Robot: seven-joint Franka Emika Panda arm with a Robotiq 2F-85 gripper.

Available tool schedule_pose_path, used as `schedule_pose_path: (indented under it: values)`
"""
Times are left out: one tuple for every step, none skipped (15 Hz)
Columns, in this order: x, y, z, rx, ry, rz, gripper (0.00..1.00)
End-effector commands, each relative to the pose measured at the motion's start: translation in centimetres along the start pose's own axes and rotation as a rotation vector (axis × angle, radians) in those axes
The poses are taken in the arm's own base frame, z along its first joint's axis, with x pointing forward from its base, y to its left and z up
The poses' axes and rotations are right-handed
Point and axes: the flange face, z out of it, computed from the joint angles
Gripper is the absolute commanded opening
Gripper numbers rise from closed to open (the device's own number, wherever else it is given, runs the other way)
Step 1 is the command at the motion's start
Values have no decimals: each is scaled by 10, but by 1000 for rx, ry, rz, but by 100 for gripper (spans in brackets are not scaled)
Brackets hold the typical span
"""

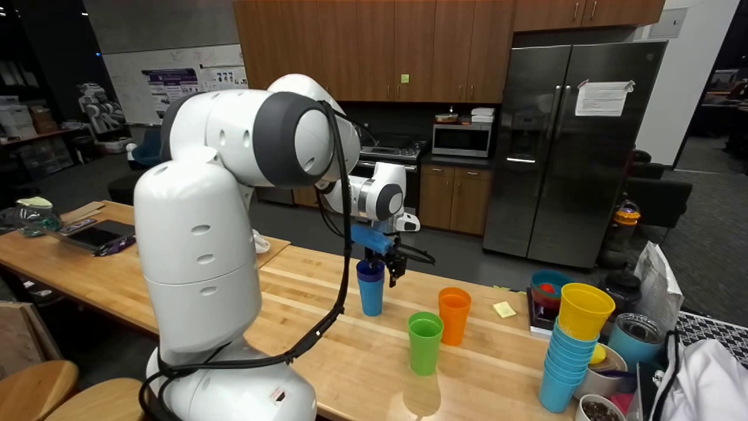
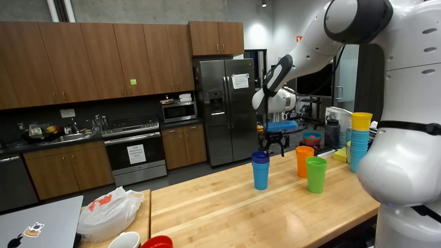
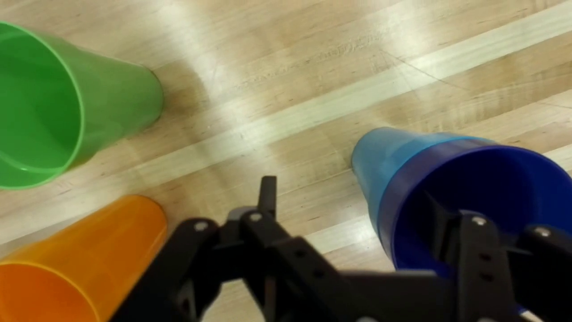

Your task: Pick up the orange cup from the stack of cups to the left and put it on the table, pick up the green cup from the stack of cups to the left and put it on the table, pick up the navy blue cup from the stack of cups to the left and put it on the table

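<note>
On the table (image 2: 220,203), left of orange cup (image 2: 301,164) and green cup (image 2: 316,175): seemingly at the third pick, with empty gripper (image 3: 348,197) spread astride the wall of navy blue cup (image 2: 259,159), nested in light-blue cup (image 2: 260,176). Next: pinch, lift clear.

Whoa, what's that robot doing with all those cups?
A robot arm has its fingers at the navy blue cup, which sits nested in a light-blue cup. One finger dips inside the navy blue cup and the other is outside, spread apart, so it isn't gripped yet. The orange cup and the green cup already stand upright on the table, away from that stack. Probably the navy blue cup gets lifted out next.
</note>
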Motion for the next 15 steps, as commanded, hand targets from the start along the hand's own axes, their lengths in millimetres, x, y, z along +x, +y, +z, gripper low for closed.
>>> schedule_pose_path:
  values:
    - [3,-4,-1,-22,-11,-32,45]
    - [3,-4,0,-23,-12,-37,37]
    - [2,-5,0,-23,-13,-39,28]
    - [2,-6,1,-23,-14,-42,20]
    - [2,-7,0,-25,-14,-47,12]
    - [2,-7,0,-25,-14,-50,5]
    - [2,-8,-1,-25,-13,-53,0]
    - [3,-8,-2,-24,-11,-54,0]
    - [3,-8,-3,-20,-8,-54,0]
    - [4,-10,-6,-15,-1,-56,1]
    - [4,-10,-8,-13,2,-55,0]
    - [5,-10,-9,-12,5,-56,1]
    - [6,-9,-11,-11,9,-56,1]
    - [6,-10,-12,-8,11,-57,1]
    - [5,-11,-13,-3,15,-57,1]
